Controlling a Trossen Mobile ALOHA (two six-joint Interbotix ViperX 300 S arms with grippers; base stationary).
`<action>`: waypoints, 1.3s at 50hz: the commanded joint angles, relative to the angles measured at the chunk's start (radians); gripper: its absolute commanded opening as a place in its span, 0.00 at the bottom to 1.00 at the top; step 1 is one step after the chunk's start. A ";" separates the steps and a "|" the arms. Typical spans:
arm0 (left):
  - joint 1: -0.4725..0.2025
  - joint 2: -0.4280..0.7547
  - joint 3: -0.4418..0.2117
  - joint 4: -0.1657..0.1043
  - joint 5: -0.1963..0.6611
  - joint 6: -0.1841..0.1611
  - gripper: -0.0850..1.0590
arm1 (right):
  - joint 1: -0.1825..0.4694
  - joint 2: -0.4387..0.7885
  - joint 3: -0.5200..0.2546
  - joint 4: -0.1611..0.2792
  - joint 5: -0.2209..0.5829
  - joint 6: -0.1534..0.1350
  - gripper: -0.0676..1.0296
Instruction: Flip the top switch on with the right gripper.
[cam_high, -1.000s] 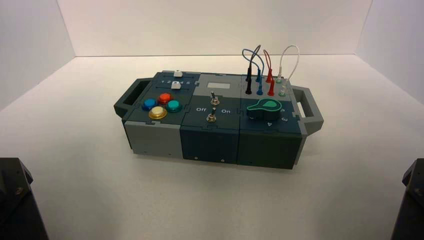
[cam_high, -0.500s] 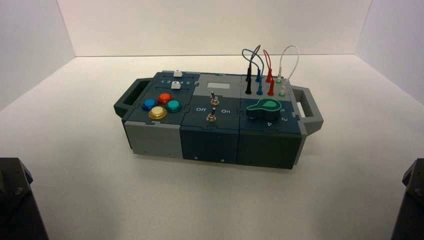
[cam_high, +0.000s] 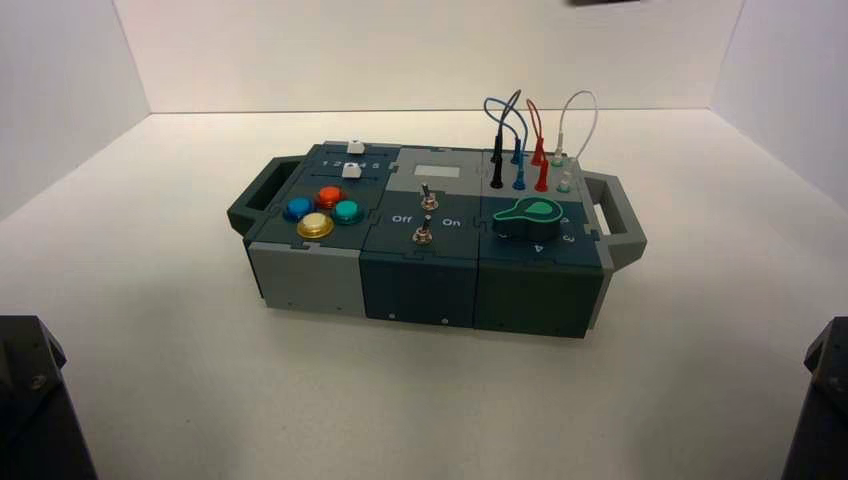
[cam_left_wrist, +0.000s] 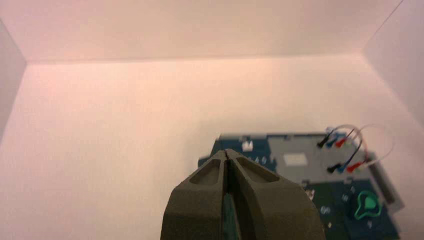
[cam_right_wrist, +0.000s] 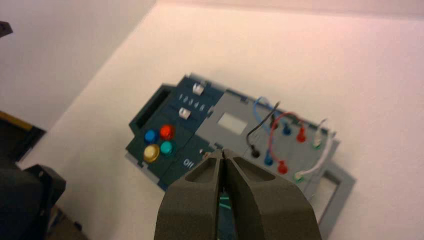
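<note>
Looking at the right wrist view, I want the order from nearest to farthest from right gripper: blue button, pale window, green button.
From the right gripper, which shows in front of the box:
1. Pale window, middle panel.
2. Green button, left panel.
3. Blue button, left panel, farther left.

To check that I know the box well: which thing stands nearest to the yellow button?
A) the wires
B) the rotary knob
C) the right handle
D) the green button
D: the green button sits right beside the yellow button, in the same cluster.
</note>
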 joint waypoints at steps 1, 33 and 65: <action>-0.002 0.054 -0.035 -0.002 0.029 -0.002 0.05 | 0.034 0.178 -0.115 0.051 -0.015 0.002 0.04; 0.000 0.175 -0.054 0.072 0.135 0.002 0.05 | 0.071 0.790 -0.425 0.219 0.025 0.026 0.04; 0.000 0.268 -0.058 0.080 0.130 0.038 0.05 | 0.129 0.856 -0.423 0.318 0.061 0.037 0.04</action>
